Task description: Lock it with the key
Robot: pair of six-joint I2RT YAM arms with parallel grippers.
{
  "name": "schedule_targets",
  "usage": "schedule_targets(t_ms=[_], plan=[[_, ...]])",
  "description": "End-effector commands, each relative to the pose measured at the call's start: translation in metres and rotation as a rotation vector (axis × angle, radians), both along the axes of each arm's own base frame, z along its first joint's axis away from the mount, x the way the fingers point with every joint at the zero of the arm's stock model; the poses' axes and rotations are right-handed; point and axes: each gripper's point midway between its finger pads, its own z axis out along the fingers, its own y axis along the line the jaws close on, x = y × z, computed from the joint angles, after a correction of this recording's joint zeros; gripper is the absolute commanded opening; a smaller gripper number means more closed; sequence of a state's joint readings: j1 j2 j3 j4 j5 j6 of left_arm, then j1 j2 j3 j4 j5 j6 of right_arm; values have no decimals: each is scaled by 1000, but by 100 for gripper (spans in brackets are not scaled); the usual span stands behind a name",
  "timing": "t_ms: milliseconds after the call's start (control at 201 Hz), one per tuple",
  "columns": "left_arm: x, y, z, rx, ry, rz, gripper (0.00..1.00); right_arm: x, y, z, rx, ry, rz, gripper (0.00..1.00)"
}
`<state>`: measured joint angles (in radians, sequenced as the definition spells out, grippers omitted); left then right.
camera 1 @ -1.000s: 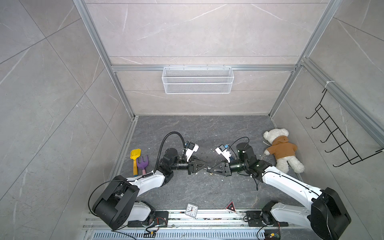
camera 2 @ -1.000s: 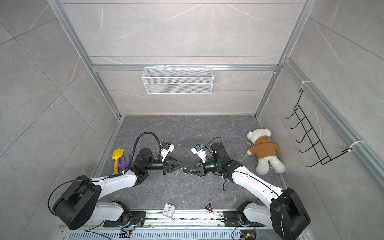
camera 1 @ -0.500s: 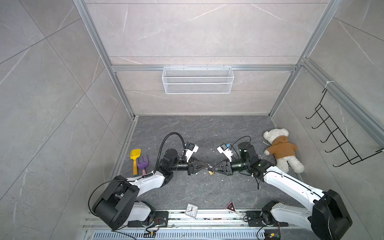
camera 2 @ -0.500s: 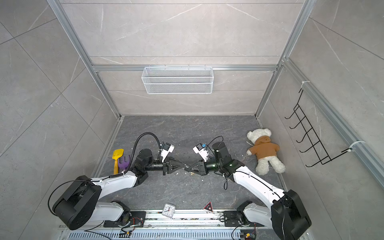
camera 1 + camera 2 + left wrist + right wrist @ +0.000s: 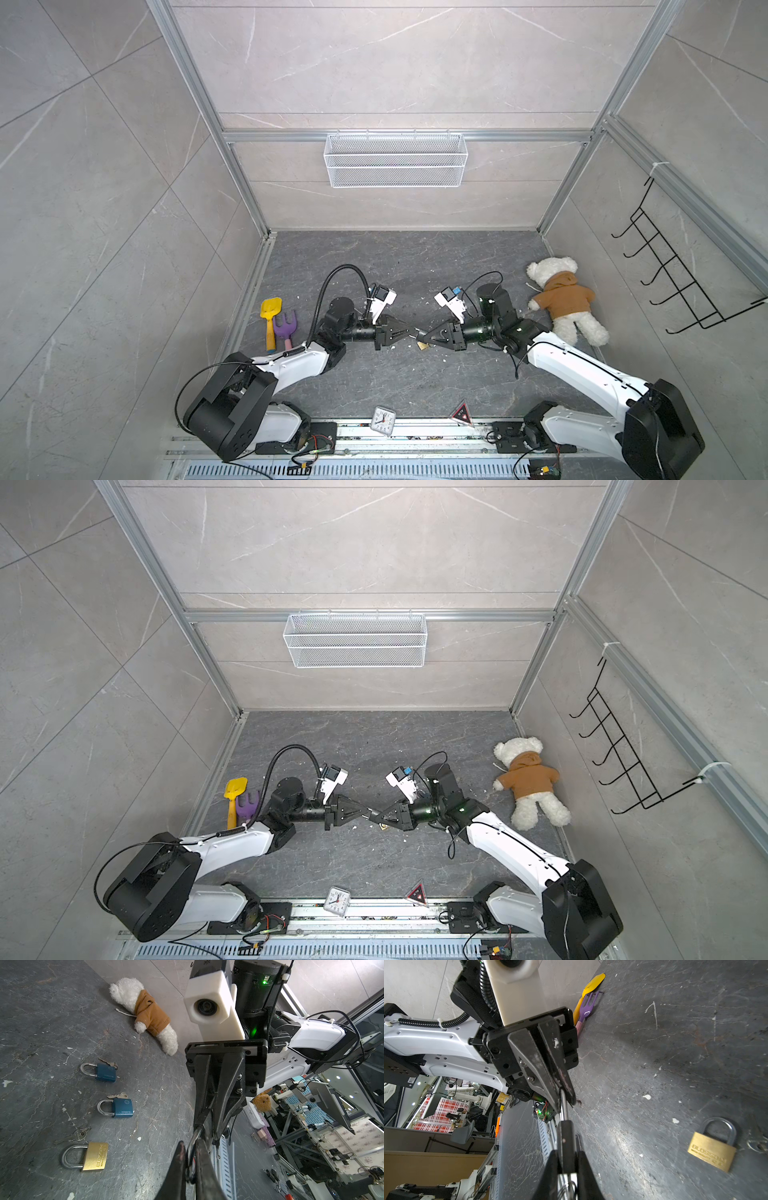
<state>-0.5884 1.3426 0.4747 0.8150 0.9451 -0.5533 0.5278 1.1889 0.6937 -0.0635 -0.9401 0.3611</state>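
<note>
My two grippers meet tip to tip above the middle of the floor in both top views. My right gripper (image 5: 568, 1153) is shut on a dark padlock body (image 5: 566, 1136). The padlock's steel shackle (image 5: 564, 1103) runs forward into my left gripper (image 5: 190, 1144), which is shut on the shackle (image 5: 195, 1136). A wire key ring (image 5: 571, 1187) shows behind the lock body between the right fingers; the key itself is hidden. From above, my left gripper (image 5: 409, 331) and right gripper (image 5: 426, 334) touch just over a brass padlock (image 5: 423, 345).
On the floor lie the brass padlock (image 5: 94, 1156) with loose keys (image 5: 78, 1135) and two blue padlocks (image 5: 105, 1072) (image 5: 122, 1107) with keys beside them. A teddy bear (image 5: 563, 299) lies right, toy shovel (image 5: 270, 316) and rake (image 5: 286, 326) left, a clock (image 5: 383, 420) at the front rail.
My right gripper has carried the padlock slightly right. My left gripper, open a second ago, has shut on the shackle.
</note>
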Motion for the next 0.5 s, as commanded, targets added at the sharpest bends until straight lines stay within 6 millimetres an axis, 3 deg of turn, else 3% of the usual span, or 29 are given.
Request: schedule_targets(t_ms=[0,294,493], plan=[[-1,0,16,-38,-67,2,0,4,2,17,34,-48,3,0],[-10,-13,19,-51,-62,-48,0,6,4,21,60,-56,-2,0],[-33,-28,27,-73,-61,-116,0,15,7,20,64,-57,-21,0]])
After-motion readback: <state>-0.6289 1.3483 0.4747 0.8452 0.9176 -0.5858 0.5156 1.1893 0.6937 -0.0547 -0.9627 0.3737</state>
